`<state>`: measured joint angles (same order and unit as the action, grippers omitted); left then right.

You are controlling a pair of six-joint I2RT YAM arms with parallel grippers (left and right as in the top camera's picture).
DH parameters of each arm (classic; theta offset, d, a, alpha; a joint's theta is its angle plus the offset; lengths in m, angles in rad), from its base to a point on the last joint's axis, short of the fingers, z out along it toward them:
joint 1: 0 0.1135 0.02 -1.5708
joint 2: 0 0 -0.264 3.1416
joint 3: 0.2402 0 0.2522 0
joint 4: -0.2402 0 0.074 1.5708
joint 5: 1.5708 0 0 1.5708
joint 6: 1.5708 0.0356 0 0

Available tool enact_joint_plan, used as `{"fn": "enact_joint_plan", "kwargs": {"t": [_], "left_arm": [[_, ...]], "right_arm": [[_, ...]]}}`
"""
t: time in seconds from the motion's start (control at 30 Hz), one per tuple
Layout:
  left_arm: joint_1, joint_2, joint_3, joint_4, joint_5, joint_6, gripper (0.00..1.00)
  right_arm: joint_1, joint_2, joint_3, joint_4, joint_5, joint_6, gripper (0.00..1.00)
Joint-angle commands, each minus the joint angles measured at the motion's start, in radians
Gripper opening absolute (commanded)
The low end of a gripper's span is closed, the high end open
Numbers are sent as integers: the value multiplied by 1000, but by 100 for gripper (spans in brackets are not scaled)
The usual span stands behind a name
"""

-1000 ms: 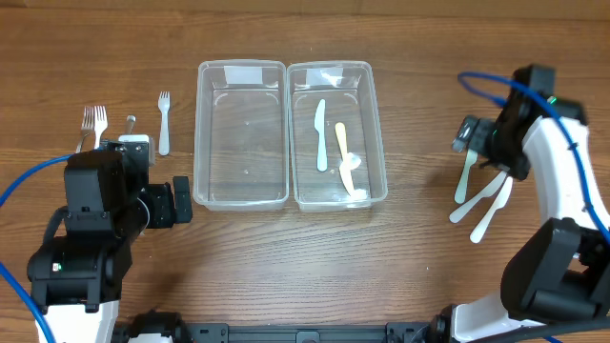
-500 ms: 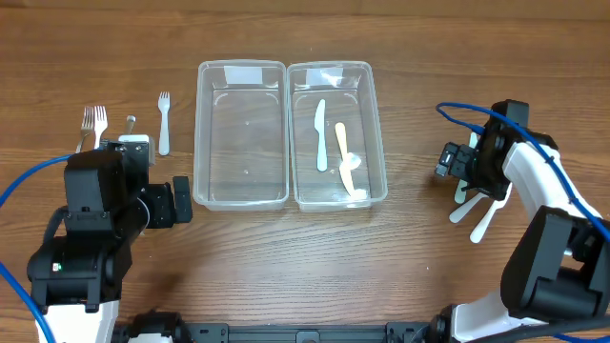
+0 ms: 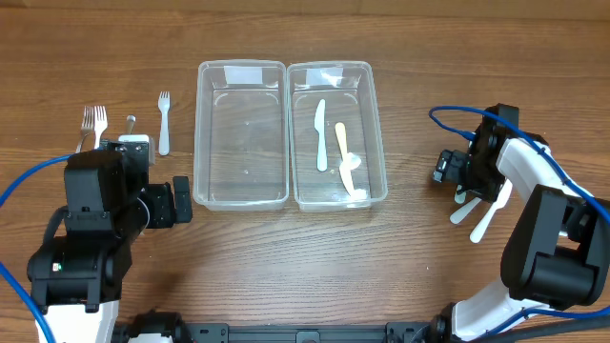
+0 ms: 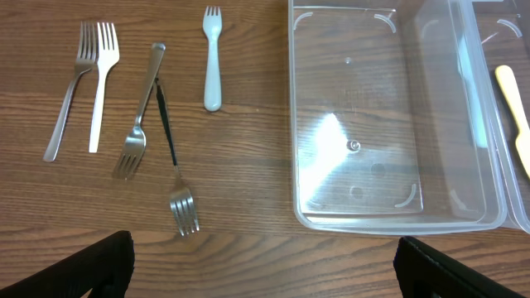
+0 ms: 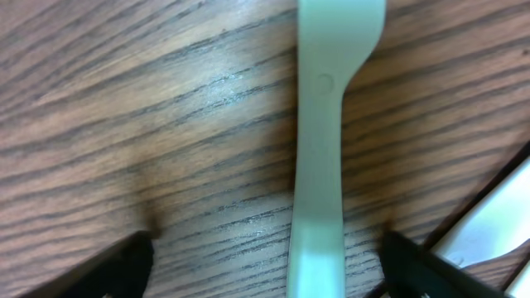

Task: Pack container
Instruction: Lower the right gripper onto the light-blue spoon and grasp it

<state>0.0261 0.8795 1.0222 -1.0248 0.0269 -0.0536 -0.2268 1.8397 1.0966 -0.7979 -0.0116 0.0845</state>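
Two clear plastic containers stand side by side. The left one (image 3: 241, 135) is empty; it also shows in the left wrist view (image 4: 389, 116). The right one (image 3: 336, 133) holds a pale green knife (image 3: 321, 134), a yellow knife (image 3: 342, 143) and a white spoon (image 3: 350, 176). My right gripper (image 3: 461, 181) is open, low over the table, its fingers either side of a pale green utensil handle (image 5: 319, 157). My left gripper (image 3: 181, 202) is open and empty, near the left container's front corner.
Several forks lie left of the containers: two at the far left (image 4: 83, 83), two crossed metal ones (image 4: 153, 132) and a pale plastic one (image 4: 213, 58). White plastic utensils (image 3: 486, 211) lie beside my right gripper.
My right gripper has moved left and down from above the utensil pile to the table, straddling the pale green handle. The left arm has not moved.
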Motion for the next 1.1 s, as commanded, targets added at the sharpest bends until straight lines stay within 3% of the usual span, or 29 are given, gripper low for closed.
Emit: {"fn": "enact_joint_plan", "kwargs": {"t": [0.0, 0.1, 0.2, 0.43, 1.07], "left_arm": [[0, -2, 24, 5, 15, -14, 100], [0, -2, 24, 5, 15, -14, 100], [0, -2, 24, 5, 15, -14, 100], [0, -2, 24, 5, 15, -14, 100], [0, -2, 24, 5, 15, -14, 100]], "right_arm": [[2, 20, -5, -2, -18, -6, 76], [2, 20, -5, -4, -18, -6, 67], [2, 20, -5, -4, -18, -6, 52], [2, 20, -5, -4, -18, -6, 34], [2, 20, -5, -3, -17, -6, 20]]}}
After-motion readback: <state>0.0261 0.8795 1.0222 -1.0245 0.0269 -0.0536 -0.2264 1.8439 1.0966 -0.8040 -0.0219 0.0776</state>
